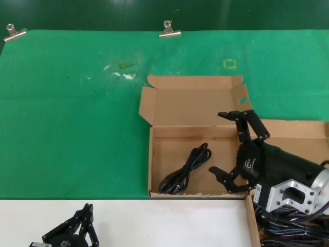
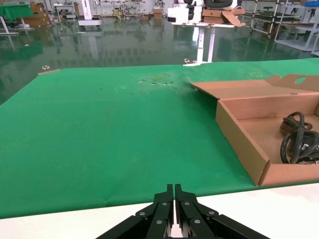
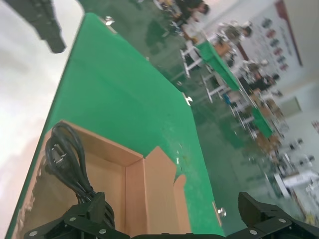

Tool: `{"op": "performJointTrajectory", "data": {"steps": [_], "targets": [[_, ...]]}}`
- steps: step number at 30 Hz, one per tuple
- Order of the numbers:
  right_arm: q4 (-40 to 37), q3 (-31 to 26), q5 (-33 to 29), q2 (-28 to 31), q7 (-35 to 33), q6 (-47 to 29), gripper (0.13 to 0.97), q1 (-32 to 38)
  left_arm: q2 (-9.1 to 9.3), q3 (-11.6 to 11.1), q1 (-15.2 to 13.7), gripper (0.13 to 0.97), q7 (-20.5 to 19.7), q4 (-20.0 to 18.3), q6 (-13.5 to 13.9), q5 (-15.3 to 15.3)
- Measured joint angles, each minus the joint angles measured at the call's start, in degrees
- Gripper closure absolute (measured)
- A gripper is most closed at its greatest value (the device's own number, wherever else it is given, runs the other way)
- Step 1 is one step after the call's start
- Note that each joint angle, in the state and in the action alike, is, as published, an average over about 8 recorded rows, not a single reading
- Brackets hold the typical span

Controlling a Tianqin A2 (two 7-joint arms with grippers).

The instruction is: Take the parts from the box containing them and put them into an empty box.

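Observation:
A shallow cardboard box (image 1: 151, 164) with a round hole (image 1: 241, 100) in its side flap lies open mid-table. One black looped cable (image 1: 185, 170) lies in it, toward its left front. My right gripper (image 1: 216, 142) is open and empty over the box's right part, apart from the cable. In the right wrist view the open gripper (image 3: 169, 204) faces the box wall (image 3: 133, 194), with the cable (image 3: 67, 159) beside one finger. A plain-lidded box (image 1: 300, 131) at the right is mostly hidden by my right arm; more black cables (image 1: 288, 234) show in it. My left gripper (image 1: 85, 216) is shut and parked at the front left.
A green mat (image 1: 67, 128) covers the table, held by binder clips (image 1: 169, 30) (image 1: 14, 32) at the back edge. A bare white strip (image 1: 154, 221) runs along the front. The left wrist view shows the holed box (image 2: 239, 144) and its cable (image 2: 298, 142) off to one side.

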Motion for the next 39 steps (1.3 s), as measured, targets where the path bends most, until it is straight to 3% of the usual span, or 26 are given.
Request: {"op": "performJointTrajectory", "data": {"steps": [2,9,18,27,35,39], "targets": [[0.39,0.64,0.48,-0.31,1.20,1.02,0.176,-1.22,0.00,-0.02,0.02,0.940,0.01,0.00,-0.03,-0.03],[1.78,2.92,2.21,-1.41,5.48,4.70,0.159,-5.68,-0.02,-0.09,0.10,0.914,0.04,0.00,-0.13,-0.16],[3.57,5.87,4.44,-2.83,10.98,9.41,0.129,-11.44,-0.04,-0.17,0.21,0.813,0.08,0.00,-0.27,-0.33],[5.32,8.76,6.63,-4.23,16.42,14.08,0.129,-17.08,-0.06,-0.26,0.31,0.646,0.11,0.00,-0.40,-0.49],[6.90,11.36,8.61,-5.49,21.30,18.27,0.129,-22.21,-0.08,-0.33,0.41,0.431,0.15,0.00,-0.51,-0.64],[7.69,12.67,9.60,-6.12,23.75,20.36,0.129,-24.73,-0.09,-0.37,0.45,0.431,0.16,0.00,-0.57,-0.71]]}}
